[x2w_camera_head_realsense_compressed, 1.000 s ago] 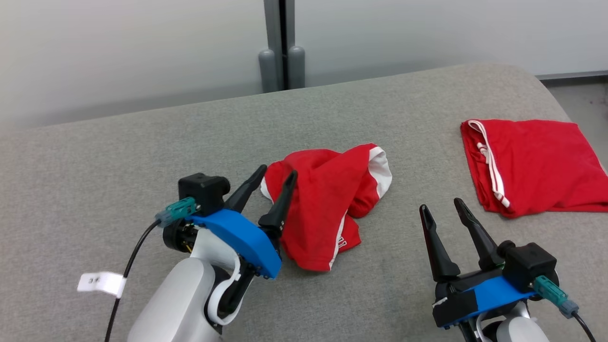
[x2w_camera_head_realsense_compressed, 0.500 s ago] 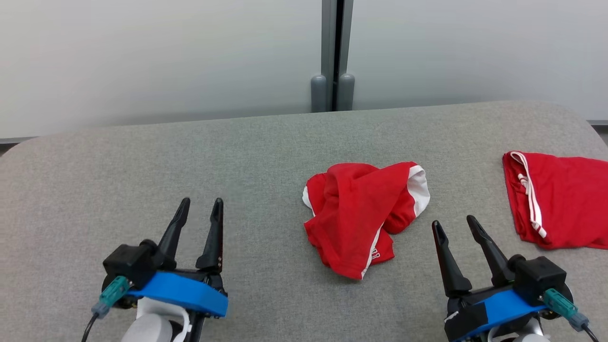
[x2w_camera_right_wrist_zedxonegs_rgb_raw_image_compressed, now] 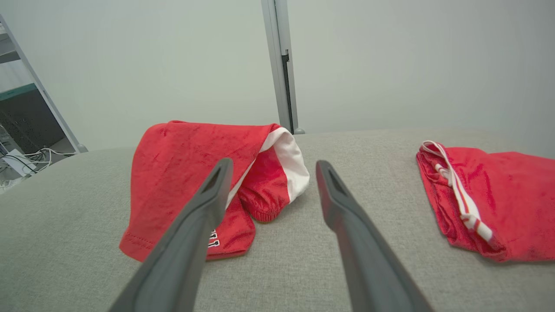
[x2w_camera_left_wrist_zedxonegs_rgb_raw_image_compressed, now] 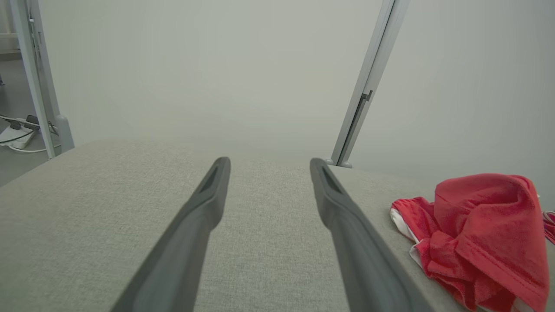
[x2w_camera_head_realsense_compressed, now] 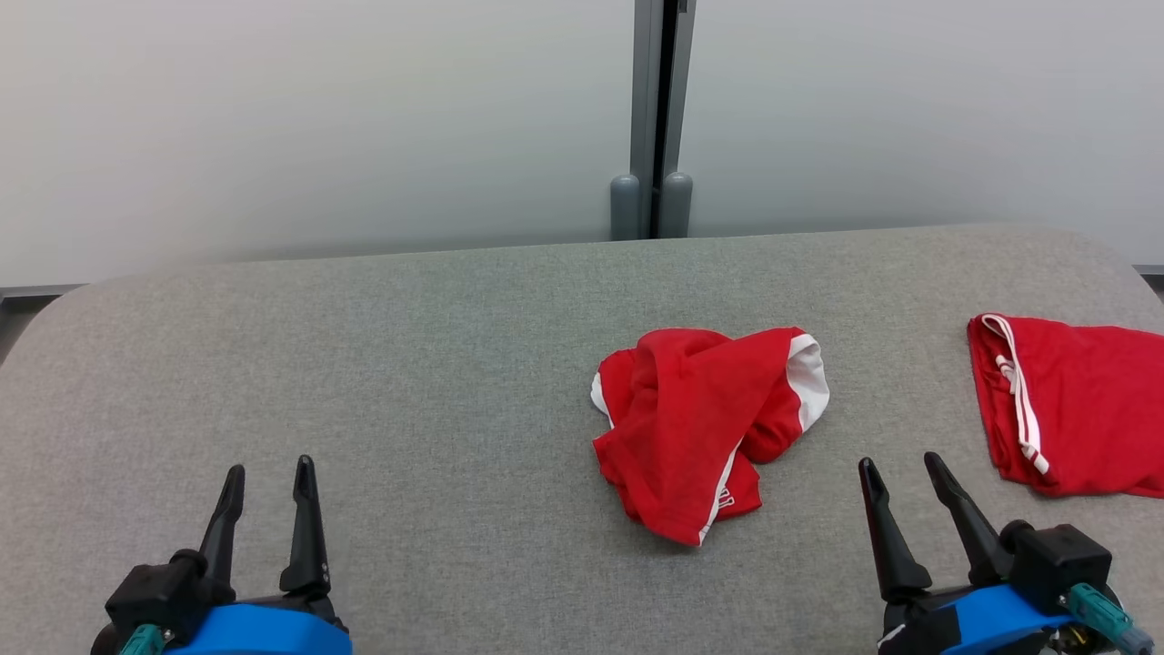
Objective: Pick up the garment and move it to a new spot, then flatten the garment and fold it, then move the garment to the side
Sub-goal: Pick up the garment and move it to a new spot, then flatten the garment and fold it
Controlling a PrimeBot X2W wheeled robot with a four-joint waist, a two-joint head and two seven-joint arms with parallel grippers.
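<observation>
A crumpled red garment (x2w_camera_head_realsense_compressed: 700,428) with white trim lies in a heap right of the middle of the grey padded table (x2w_camera_head_realsense_compressed: 409,364). My left gripper (x2w_camera_head_realsense_compressed: 269,468) stands open near the front left, well apart from it, with nothing between its fingers. In the left wrist view the garment (x2w_camera_left_wrist_zedxonegs_rgb_raw_image_compressed: 477,229) sits off to the right of the open left gripper (x2w_camera_left_wrist_zedxonegs_rgb_raw_image_compressed: 269,162). My right gripper (x2w_camera_head_realsense_compressed: 898,462) is open just to the front right of the heap. The right wrist view shows the garment (x2w_camera_right_wrist_zedxonegs_rgb_raw_image_compressed: 186,182) behind the left finger of the open right gripper (x2w_camera_right_wrist_zedxonegs_rgb_raw_image_compressed: 274,164).
A second red garment (x2w_camera_head_realsense_compressed: 1082,400) with a white drawstring lies flat and folded at the table's right end, also seen in the right wrist view (x2w_camera_right_wrist_zedxonegs_rgb_raw_image_compressed: 490,199). A pale wall with a grey post (x2w_camera_head_realsense_compressed: 657,109) stands behind the table. Bare grey surface stretches to the left.
My left gripper has drawn back from the heap's left edge to the front left, staying open. The head camera has shifted too. The crumpled garment and right gripper have kept their places.
</observation>
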